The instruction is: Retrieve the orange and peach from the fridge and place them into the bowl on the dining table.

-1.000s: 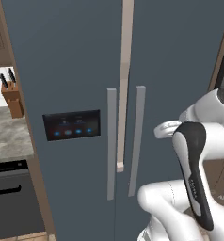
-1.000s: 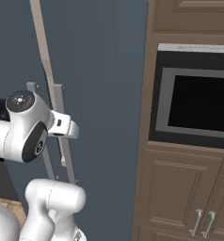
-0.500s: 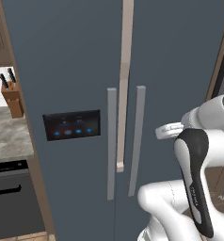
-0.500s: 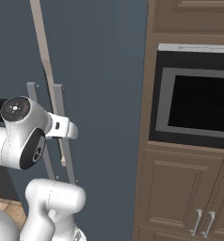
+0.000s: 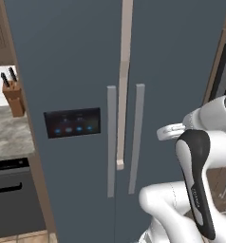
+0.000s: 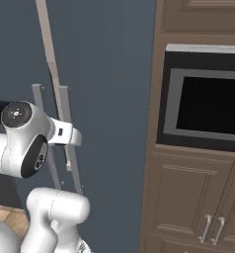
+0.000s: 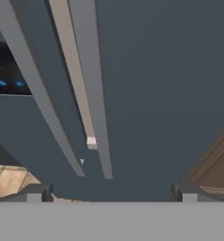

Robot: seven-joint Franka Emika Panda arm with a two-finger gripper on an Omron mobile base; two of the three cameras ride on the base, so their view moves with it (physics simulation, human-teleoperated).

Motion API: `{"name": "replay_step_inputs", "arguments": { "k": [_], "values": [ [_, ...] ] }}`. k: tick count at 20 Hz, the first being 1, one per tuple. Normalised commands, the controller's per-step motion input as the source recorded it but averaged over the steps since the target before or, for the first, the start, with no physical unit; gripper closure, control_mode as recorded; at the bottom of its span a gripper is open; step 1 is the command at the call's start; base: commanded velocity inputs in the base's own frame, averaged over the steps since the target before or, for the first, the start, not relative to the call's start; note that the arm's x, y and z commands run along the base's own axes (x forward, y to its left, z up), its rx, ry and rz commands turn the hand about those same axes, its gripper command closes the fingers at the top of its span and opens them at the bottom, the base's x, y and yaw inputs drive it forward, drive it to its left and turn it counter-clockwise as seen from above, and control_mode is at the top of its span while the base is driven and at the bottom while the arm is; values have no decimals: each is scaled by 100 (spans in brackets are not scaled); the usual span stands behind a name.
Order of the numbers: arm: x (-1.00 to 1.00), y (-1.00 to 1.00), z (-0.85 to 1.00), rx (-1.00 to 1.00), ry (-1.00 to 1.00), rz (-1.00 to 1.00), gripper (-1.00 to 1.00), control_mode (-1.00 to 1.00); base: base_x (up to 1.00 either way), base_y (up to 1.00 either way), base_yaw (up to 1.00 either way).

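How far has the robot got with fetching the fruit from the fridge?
Nothing looks finished yet. The fridge has both doors shut. The hand is open and empty, facing the grey handles, so opening a door is the step in hand. Left: pull a door open, take out the orange and peach, and carry them to the bowl.

Your glossy white robot arm, with rounded segments
You see a long dark inlay along one link, a dark round joint cap with faint markings, and small dark grey square finger tips.
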Motion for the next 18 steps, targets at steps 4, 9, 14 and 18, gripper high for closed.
{"name": "replay_step_inputs", "arguments": {
  "k": [4, 9, 14, 18],
  "values": [
    [0, 0, 0, 0, 0, 0, -100, 100, -62, 17, 0],
    [0, 0, 0, 0, 0, 0, -100, 100, -44, 38, 0],
    [0, 0, 0, 0, 0, 0, -100, 100, -28, 45, 0],
    [0, 0, 0, 0, 0, 0, -100, 100, -28, 36, 0]
  ]
}}
